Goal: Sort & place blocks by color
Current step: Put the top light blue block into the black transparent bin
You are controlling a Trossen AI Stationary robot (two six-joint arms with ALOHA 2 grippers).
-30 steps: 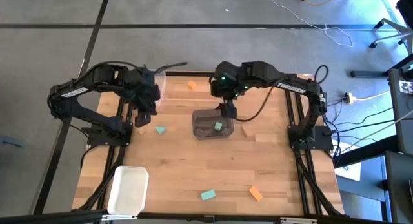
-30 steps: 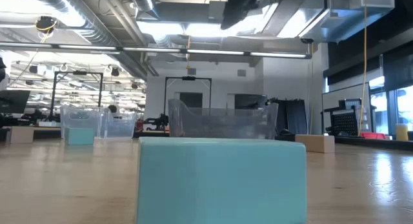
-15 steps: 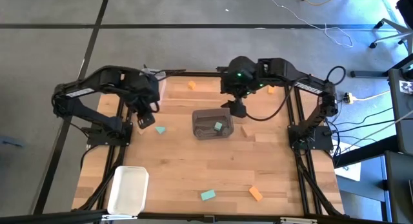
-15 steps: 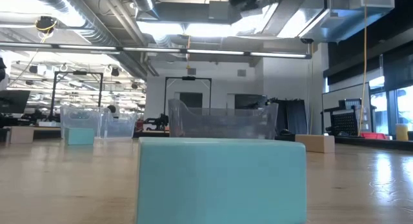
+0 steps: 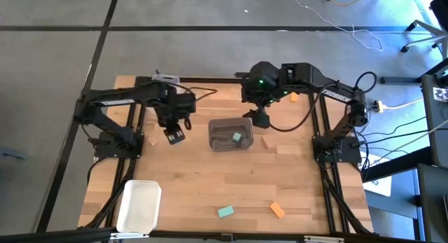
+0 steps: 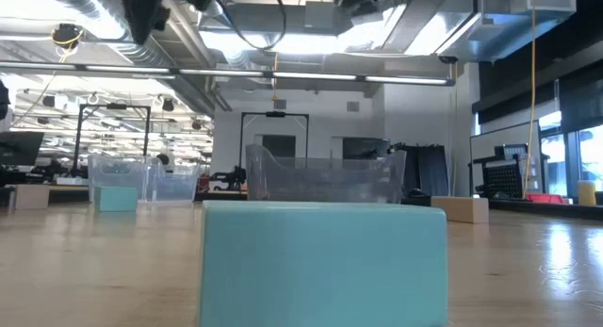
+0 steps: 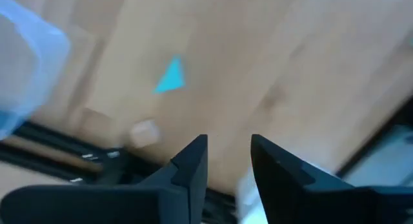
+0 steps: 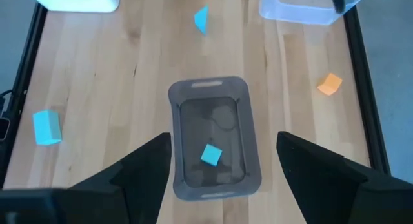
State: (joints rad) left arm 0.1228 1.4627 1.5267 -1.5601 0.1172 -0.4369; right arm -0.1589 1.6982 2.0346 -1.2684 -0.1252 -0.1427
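Left of the grey bin [image 5: 231,134], my left gripper [image 5: 175,134] hovers open and empty. A teal block [image 7: 171,77] and a tan block [image 7: 143,130] lie flat on the table ahead of its fingers. My right gripper [image 5: 260,118] hangs open and empty over the grey bin's [image 8: 215,137] far right corner. One teal block [image 8: 210,154] lies on that bin's floor. More blocks lie flat on the table: teal [image 5: 225,211] and orange [image 5: 277,210] near the front edge, tan [image 5: 269,141] right of the bin, and orange [image 8: 330,83] toward the far edge.
A white bin [image 5: 138,204] sits at the table's near left corner. A clear bin [image 8: 303,8] stands at the far left, mostly under the left arm in the high view. In the low view a teal block [image 6: 323,261] fills the foreground. Bare wood lies between the grey bin and the front blocks.
My left gripper has come down and turned, and now hangs above the teal block left of the grey bin. My right gripper has drawn a little toward the right and far side, off the grey bin's far rim. The blocks have stayed put.
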